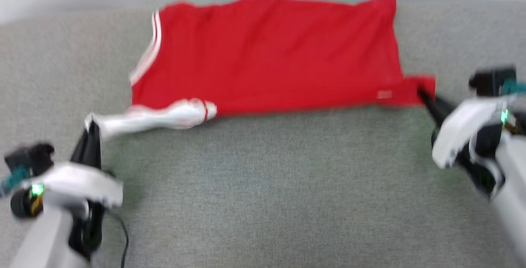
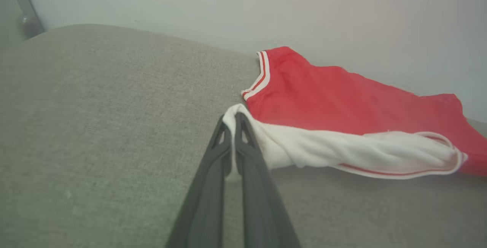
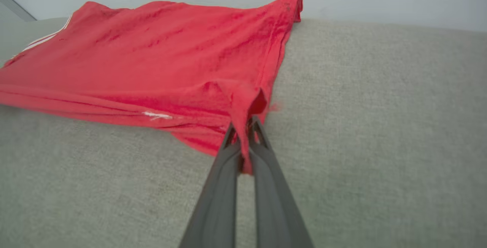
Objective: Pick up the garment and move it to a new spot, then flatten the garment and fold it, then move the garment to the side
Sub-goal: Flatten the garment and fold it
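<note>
In the head view the garment [image 1: 271,54] lies spread over the far part of the grey bench [image 1: 263,202], running from about 10 to 2 o'clock. Our left gripper [image 1: 93,130], at 8 o'clock, pinches the tip of the white sleeve [image 1: 164,116]. Our right gripper [image 1: 423,95], at 3 o'clock, pinches a red corner of the hem. We judge that holding opposite ends lets us draw the cloth taut and slide it flat without bunching. This view is blurred, so the grips themselves are hard to read. The left wrist view settles one: the left gripper's fingers are pressed together on a white fold, and the sleeve stretches off toward 3 o'clock, twisted into a rope. The striped neckline at 1 o'clock is also clearer here. The right wrist view settles the other, with red cloth nipped between closed fingers at 6 o'clock. It alone reveals the stacked edges along the near side at 9 o'clock, which suggests doubled cloth.
</note>
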